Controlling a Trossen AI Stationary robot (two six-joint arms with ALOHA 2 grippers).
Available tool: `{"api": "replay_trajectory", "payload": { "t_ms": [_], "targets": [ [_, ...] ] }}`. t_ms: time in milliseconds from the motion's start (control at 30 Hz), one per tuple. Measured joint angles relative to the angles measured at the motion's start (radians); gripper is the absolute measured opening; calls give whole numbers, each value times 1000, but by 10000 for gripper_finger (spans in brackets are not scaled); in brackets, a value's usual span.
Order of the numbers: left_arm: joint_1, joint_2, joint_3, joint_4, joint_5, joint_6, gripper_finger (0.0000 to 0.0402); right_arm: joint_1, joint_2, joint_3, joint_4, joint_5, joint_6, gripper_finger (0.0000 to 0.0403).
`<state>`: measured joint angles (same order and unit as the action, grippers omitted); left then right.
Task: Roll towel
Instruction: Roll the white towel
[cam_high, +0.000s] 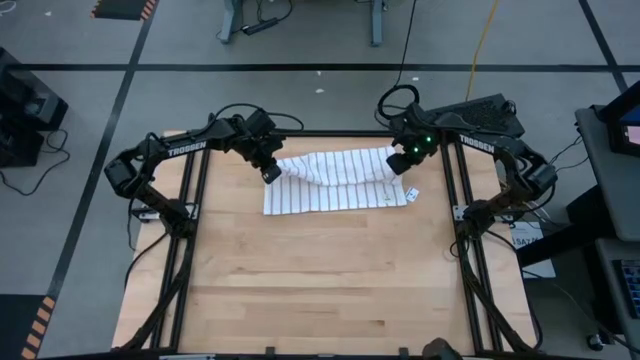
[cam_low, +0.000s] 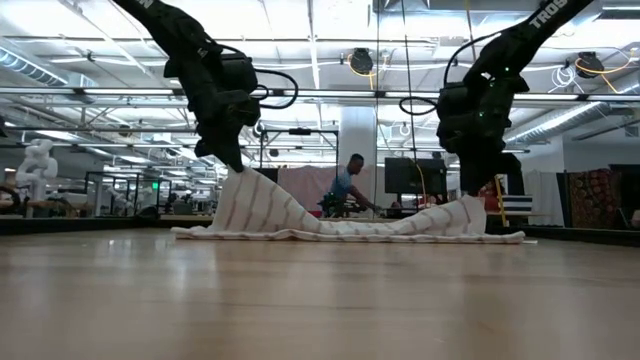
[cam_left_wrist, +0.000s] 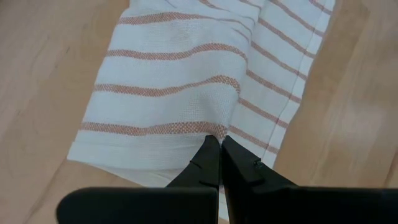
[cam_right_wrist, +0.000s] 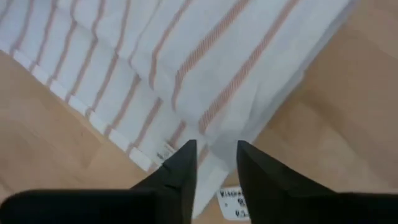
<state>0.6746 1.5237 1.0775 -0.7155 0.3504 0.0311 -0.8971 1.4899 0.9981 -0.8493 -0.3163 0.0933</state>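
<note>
The towel (cam_high: 335, 185), white with narrow reddish-brown stripes, lies spread across the far part of the table, its near part flat on the wood. My left gripper (cam_high: 269, 173) is shut on the towel at its far left corner, where the cloth rises in a peak (cam_low: 238, 190). My right gripper (cam_right_wrist: 214, 149) stands at the far right corner, pointing steeply down, its fingers apart with a raised ridge of towel (cam_right_wrist: 217, 134) between them. A small white tag (cam_high: 411, 193) lies on the wood by the towel's right edge. My left gripper pinches the towel's far left corner (cam_left_wrist: 214, 129) between its two fingers, slanting down from above. How many layers it has, I cannot tell. The cloth is drawn up into a peak under the fingers, and the rest lies on the table. My right gripper has its fingertips (cam_right_wrist: 185, 152) on either side of a raised fold at the towel's far right corner (cam_low: 465, 208). Whether they touch the cloth I cannot tell.
The wooden table top (cam_high: 320, 280) stretches bare from the towel to the near edge. Black frame rails (cam_high: 190, 240) run along the table's left and right sides. In the low view, a person (cam_low: 345, 185) sits in the room beyond the table.
</note>
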Motion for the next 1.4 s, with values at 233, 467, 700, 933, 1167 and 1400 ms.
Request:
{"api": "replay_trajectory", "payload": {
  "t_ms": [233,467,700,933,1167,1400],
  "targets": [
    [0,0,0,0,0,0,2,-22,36,0,38,19,0,187],
    [0,0,0,0,-3,1,2,-32,46,-83,102,-80,10,195],
    [0,0,0,3,-5,1,2,-32,32,-117,172,-200,30,73],
    [2,-6,4,-8,-6,1,2,-32,-80,-50,164,-264,-51,22],
    [38,-62,8,-4,-17,2,2,-27,-234,-13,75,-265,-95,15],
    [114,-110,8,5,3,1,2,2,-310,-14,-62,-258,-209,22]
  ]
}}
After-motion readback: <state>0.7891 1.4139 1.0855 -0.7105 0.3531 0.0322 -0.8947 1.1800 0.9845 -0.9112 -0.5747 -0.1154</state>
